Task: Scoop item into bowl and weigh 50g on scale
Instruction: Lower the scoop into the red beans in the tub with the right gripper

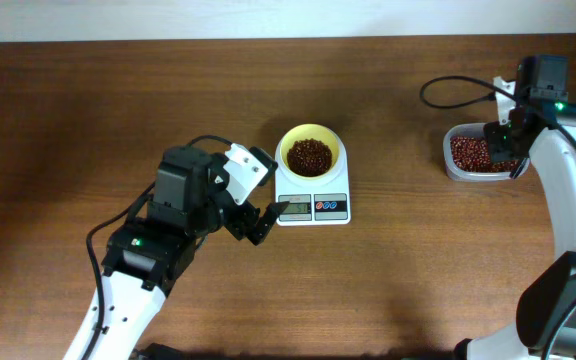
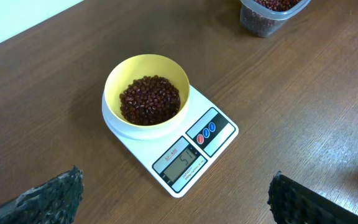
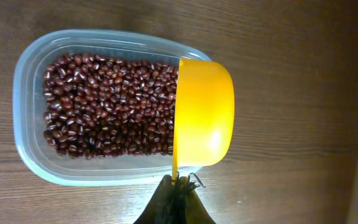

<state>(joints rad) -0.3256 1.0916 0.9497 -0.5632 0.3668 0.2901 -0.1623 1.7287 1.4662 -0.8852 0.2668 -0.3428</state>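
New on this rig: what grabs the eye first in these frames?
The yellow bowl holding red-brown beans sits on the white scale mid-table, display lit. At the right side, the right end effector grips a yellow scoop by its handle over a clear container of more beans. The left end effector hangs open just left of the scale.

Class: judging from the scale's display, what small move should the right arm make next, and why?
Probably lower the small yellow plastic scoop into the clear plastic container and release: the display of the white square scale seems to read about the target, so the pale yellow bowl likely needs no more dark red-brown beans.
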